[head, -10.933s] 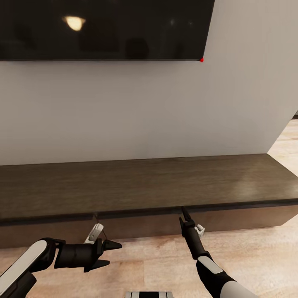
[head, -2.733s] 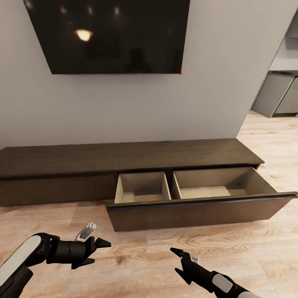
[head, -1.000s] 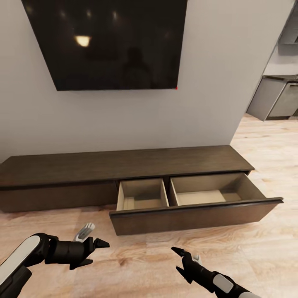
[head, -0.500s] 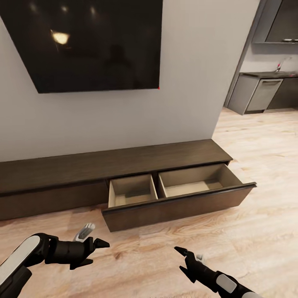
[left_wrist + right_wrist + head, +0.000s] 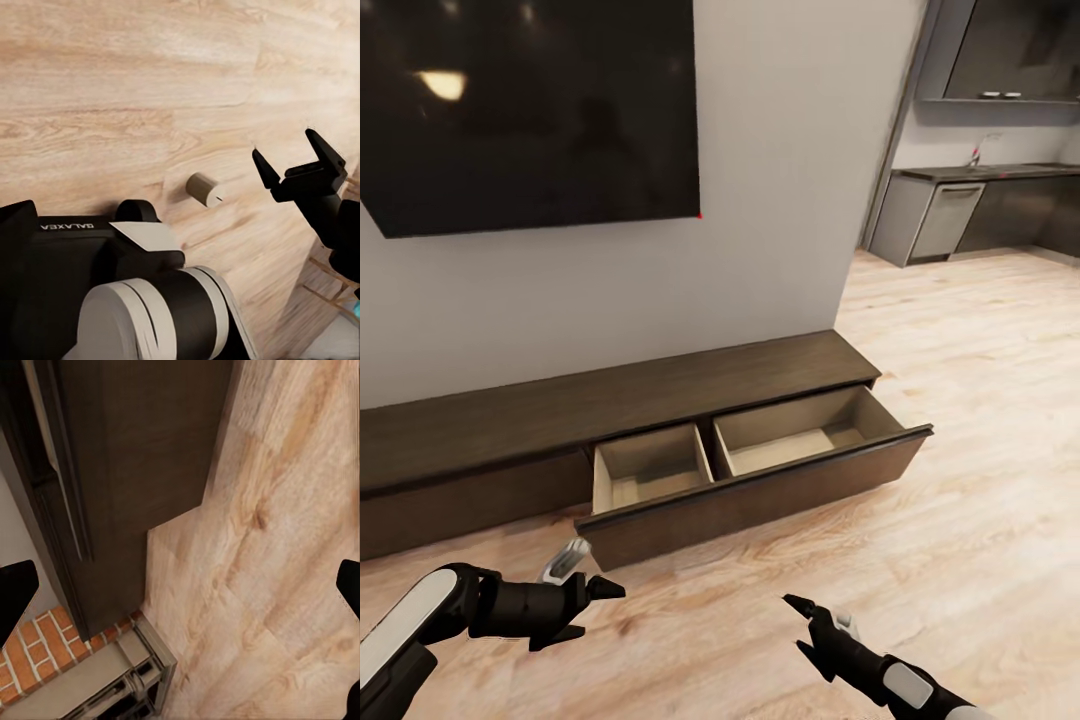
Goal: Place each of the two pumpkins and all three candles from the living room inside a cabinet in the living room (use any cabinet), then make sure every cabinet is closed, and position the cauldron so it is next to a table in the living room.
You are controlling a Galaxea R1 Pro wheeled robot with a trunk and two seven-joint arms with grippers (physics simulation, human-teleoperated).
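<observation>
- Against the wall, the cabinet [image 5: 660, 400] has its drawer [image 5: 750, 470] pulled out, nothing inside.
- Left gripper [image 5: 600, 605] and right gripper [image 5: 796, 625]: fingers wide, holding nothing.
- Best to turn slowly and look for pumpkins.

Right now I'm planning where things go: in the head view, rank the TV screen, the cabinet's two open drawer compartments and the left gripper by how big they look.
1. TV screen, partly cut off.
2. Right compartment.
3. Left compartment.
4. Left gripper, though it is nearest the camera.
</observation>
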